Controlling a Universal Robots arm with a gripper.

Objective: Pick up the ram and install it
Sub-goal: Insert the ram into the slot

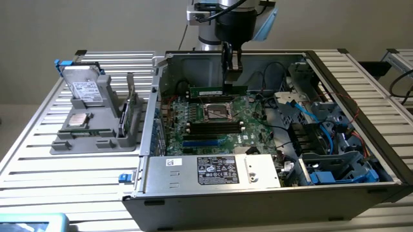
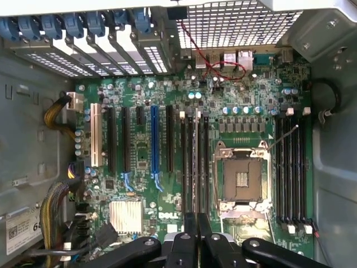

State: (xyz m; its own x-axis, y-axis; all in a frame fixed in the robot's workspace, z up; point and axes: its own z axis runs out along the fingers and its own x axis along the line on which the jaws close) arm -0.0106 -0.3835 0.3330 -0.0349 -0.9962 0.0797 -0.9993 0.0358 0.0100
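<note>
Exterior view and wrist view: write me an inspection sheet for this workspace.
Surface: slatted metal table bearing an open computer case.
Job's things: ram held level above the motherboard, inside the case.
Clutter: grey holder at the exterior view's left, with a hard drive and an upright green card.
Tool: tool shut on the ram's upper edge.
Cables: blue cables inside the case, at the exterior view's right.
Surroundings: plain wall behind.

DELL, white print, on motherboard (image 2: 184,100)
</note>
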